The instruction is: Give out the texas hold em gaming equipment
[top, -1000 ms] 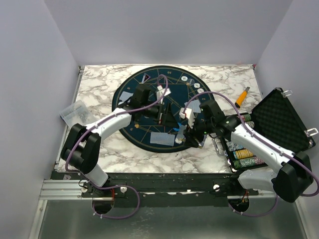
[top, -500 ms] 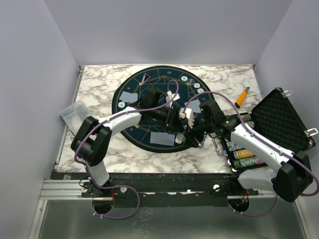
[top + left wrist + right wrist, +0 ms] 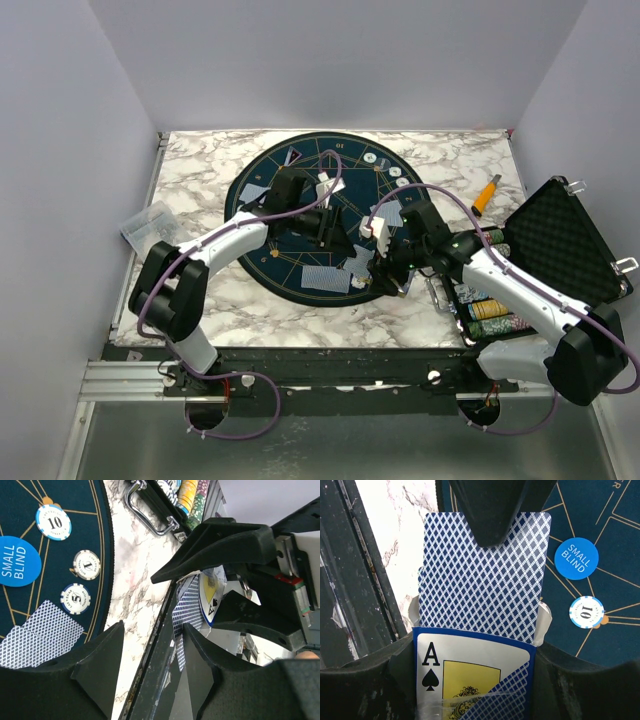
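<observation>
The open black case (image 3: 572, 240) sits at the right edge of the marble surface (image 3: 190, 170), with stacks of chips (image 3: 490, 310) in its tray. An orange-handled tool (image 3: 485, 194) lies beyond the case, and a clear plastic bag (image 3: 147, 222) lies at the left edge. Between them is a round blue mat (image 3: 280, 268) carrying face-down cards (image 3: 325, 278), several loose chips (image 3: 86, 565) and a blue "small blind" disc (image 3: 576, 558).

The right end effector (image 3: 374, 258) is clamped on a pack of cards (image 3: 470, 680) at the mat's near right rim, with one card (image 3: 485, 580) sticking out of the pack. The left end effector (image 3: 322, 228) faces it with its fingers apart. One finger (image 3: 495, 505) overlaps the card's far edge and hides part of it; whether it touches the card cannot be told.

Compared with half a second ago, the left end effector has drawn back from the right one toward the mat's middle. The right arm and the cards on the mat are unchanged.
</observation>
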You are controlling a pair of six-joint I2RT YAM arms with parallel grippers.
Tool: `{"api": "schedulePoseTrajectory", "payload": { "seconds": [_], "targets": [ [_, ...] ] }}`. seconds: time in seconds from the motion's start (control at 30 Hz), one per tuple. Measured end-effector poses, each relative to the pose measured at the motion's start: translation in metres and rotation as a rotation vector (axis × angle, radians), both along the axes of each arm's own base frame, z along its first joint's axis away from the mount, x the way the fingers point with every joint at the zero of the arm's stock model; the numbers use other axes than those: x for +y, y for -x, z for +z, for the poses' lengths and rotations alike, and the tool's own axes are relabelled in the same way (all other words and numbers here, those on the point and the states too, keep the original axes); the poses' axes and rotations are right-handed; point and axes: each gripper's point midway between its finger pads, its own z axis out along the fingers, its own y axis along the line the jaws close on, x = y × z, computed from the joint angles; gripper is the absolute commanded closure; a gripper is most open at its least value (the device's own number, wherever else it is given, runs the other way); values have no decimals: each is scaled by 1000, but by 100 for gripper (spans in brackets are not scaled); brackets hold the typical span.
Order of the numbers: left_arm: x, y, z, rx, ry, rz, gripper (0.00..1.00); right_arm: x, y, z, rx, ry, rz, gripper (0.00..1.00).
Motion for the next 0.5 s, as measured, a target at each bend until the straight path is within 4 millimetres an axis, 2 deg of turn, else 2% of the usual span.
{"api": "schedulePoseTrajectory", "payload": {
  "seconds": [0.27, 0.5],
  "targets": [
    [-1, 3, 14, -39, 38, -12, 49, 0, 0, 0, 1, -1, 1, 99],
    [-11, 9, 5, -1, 28, -33, 74, 1, 1, 1, 5, -6, 6, 100]
  ]
}}
